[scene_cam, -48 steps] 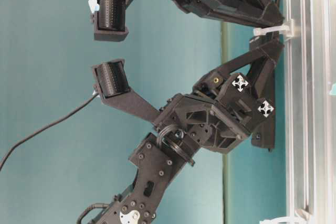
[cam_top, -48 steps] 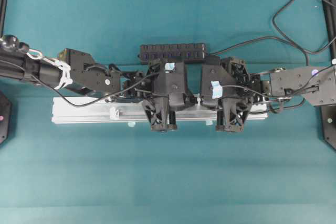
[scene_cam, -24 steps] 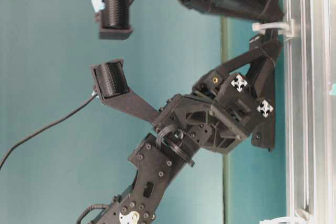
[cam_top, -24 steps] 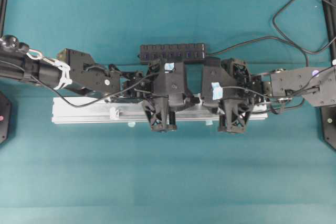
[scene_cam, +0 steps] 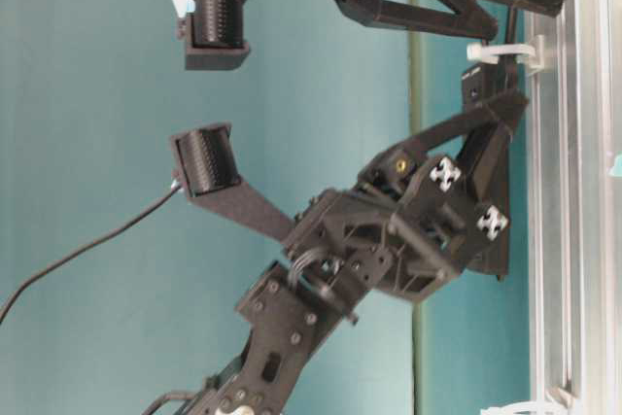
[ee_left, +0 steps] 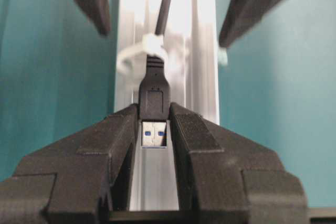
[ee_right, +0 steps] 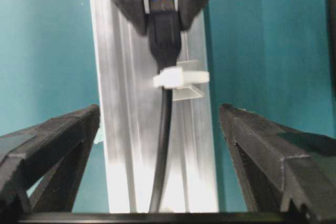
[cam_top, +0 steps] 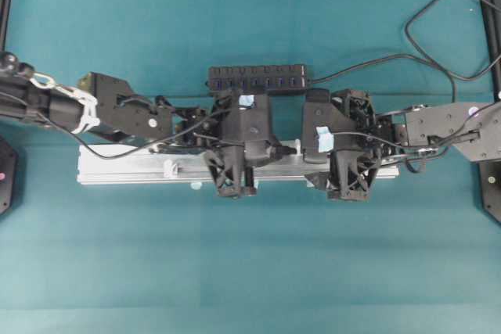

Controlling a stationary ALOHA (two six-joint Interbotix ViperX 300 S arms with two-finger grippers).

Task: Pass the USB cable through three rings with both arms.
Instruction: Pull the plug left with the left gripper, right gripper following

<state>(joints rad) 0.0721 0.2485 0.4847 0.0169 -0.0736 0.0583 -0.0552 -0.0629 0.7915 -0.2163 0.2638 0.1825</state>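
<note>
Threading so far: I see the USB cable [ee_right: 167, 145] going through one white ring [ee_right: 176, 78] on the silver rail [ee_right: 123, 129], with the USB plug [ee_left: 154, 98] already out on the far side of it.
Left gripper [ee_left: 154, 129]: my left fingers [ee_left: 113, 135] are pinching the plug from both sides, just past that ring.
Right gripper [ee_right: 157, 129]: my right fingers [ee_right: 58, 135] are spread wide on either side of the rail and hold nothing; the cable lies free on the rail between them.
Where the cable is: it lies along the rail's groove, runs through the ring, and ends at the plug in my left fingers.
Other rings: I can see another ring [cam_top: 167, 167] further left on the rail in the overhead view, and one [scene_cam: 525, 403] at the bottom of the table-level view. I cannot tell if the cable has been through any ring besides the one near the plug.
What is left: I think at least one ring is still to do, so the job is partway.
Edges: the rail is narrow, and the plug sits right over its middle. The rail's sides are close to my fingers.
Open room: the teal surface [cam_top: 250, 271] in front of the rail is wide and bare, so I have room to swing there. Behind the rail sits the black USB hub [cam_top: 258, 77], near both arms, so I would be careful going back that way.
Risk: I think the plug could catch on a ring if it tilts.
</note>
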